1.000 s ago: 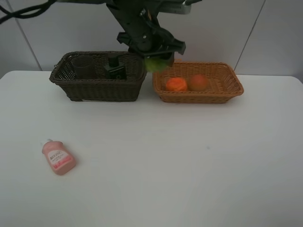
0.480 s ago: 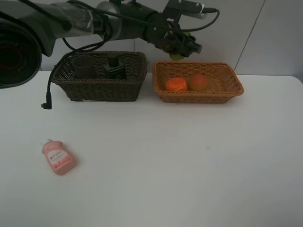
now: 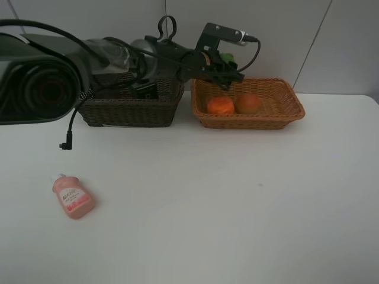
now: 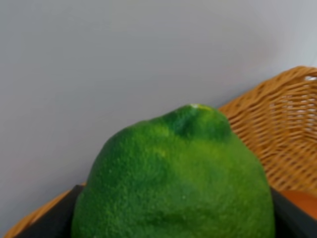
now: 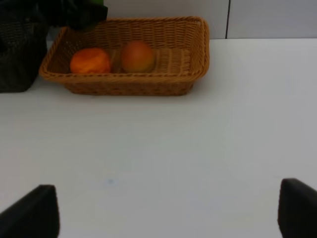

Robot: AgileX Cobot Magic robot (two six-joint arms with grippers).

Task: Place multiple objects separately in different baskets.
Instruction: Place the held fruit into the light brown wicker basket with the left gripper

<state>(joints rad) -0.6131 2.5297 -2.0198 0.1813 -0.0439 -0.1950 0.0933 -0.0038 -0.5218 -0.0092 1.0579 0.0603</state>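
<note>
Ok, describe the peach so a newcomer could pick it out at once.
At the back of the white table stand two baskets; take the tan basket, to the right of the dark basket in the high view. Two fruits lie in it side by side. The peach is the right-hand one, duller and red-yellow next to the bright orange tangerine.

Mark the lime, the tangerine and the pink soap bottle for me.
lime (image 4: 173, 178): left wrist view, middle of its green skin.
tangerine (image 3: 220, 106): exterior high view, middle of the fruit.
pink soap bottle (image 3: 74, 201): exterior high view, on its body.
</note>
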